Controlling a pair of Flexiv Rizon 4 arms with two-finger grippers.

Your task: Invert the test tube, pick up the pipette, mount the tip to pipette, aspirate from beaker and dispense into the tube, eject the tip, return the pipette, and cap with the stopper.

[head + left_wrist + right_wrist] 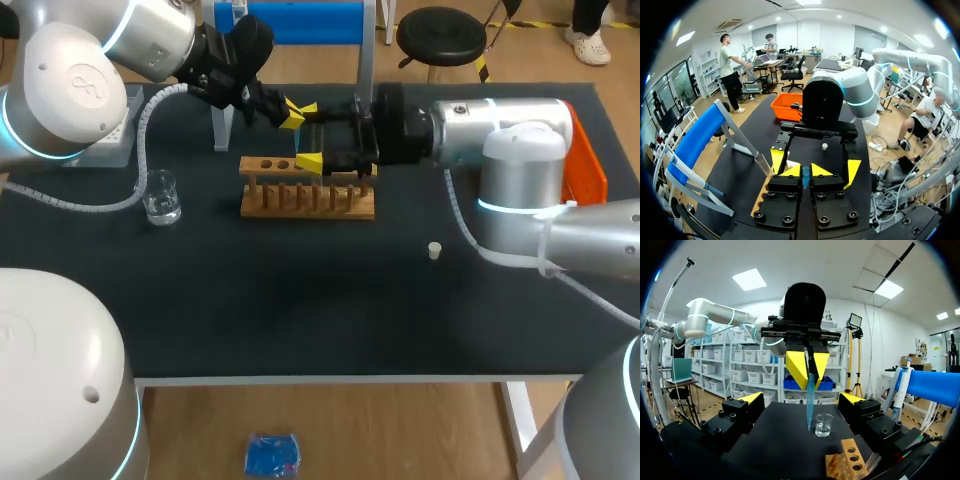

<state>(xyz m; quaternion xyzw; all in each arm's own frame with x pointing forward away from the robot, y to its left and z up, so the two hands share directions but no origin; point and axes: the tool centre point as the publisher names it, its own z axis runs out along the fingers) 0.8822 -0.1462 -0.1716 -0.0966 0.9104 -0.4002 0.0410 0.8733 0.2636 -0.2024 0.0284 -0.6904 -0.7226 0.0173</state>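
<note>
My left gripper (292,113) hangs above the back of the wooden tube rack (305,190), shut on a clear bluish pipette tip (810,402) that points straight down from its yellow tips. My right gripper (308,135) faces it from the right, wide open, one finger on either side of the pipette tip and neither touching it. In the left wrist view only a blue sliver of the pipette tip shows between the shut pads. The beaker (160,197) stands left of the rack. The small white stopper (435,250) lies on the mat to the right.
A blue pipette stand (300,22) rises at the table's back behind both grippers. An orange bin (585,172) sits at the right edge, and a grey box (108,140) at the back left. The black mat (300,310) stretches in front of the rack.
</note>
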